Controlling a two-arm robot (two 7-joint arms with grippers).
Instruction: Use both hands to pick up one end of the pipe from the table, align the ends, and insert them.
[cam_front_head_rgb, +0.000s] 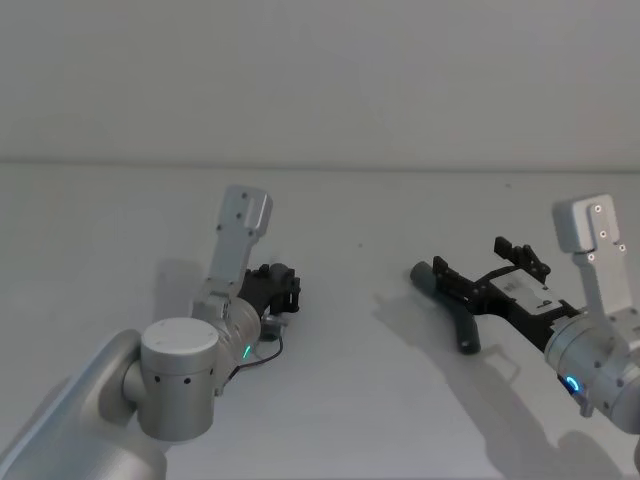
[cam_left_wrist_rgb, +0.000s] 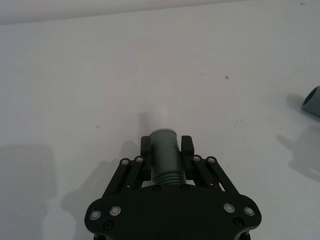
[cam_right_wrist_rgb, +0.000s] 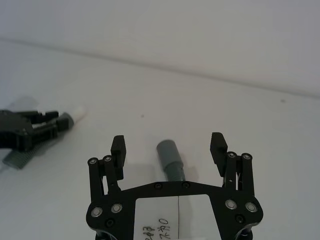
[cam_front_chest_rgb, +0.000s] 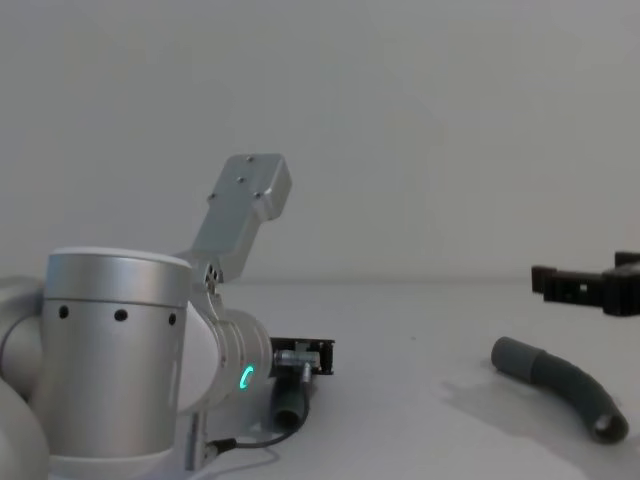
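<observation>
**Grip planning ahead of the join**

The left gripper (cam_left_wrist_rgb: 166, 145) was clamped on the first hose piece (cam_left_wrist_rgb: 164, 152). Its jaws were shut on either side of the smooth grey section, and the narrow whitish tip (cam_left_wrist_rgb: 160, 117) stuck out just beyond the fingertips.

The right gripper (cam_right_wrist_rgb: 168, 146) stood with its jaws wide apart. The second hose piece (cam_right_wrist_rgb: 175, 172) lay on the table (cam_right_wrist_rgb: 210, 105) in the gap between them and touched neither finger. Its wider cuff (cam_right_wrist_rgb: 166, 151) was roughly level with the fingertips. From the chest view, those jaws seemed to hang above the piece rather than down around it.

Both pieces were short, curved and dark grey, with a ribbed body and smooth ends. They lay on a matt white top.

They looked light and rubbery. The ribbed stretch would probably flex under a pinch, while the cuff looked firmer. The sensible hold was therefore just behind the cuff, leaving its mouth free for the tip. Because the piece is curved, it might twist between the jaws if it were gripped off-centre.
</observation>
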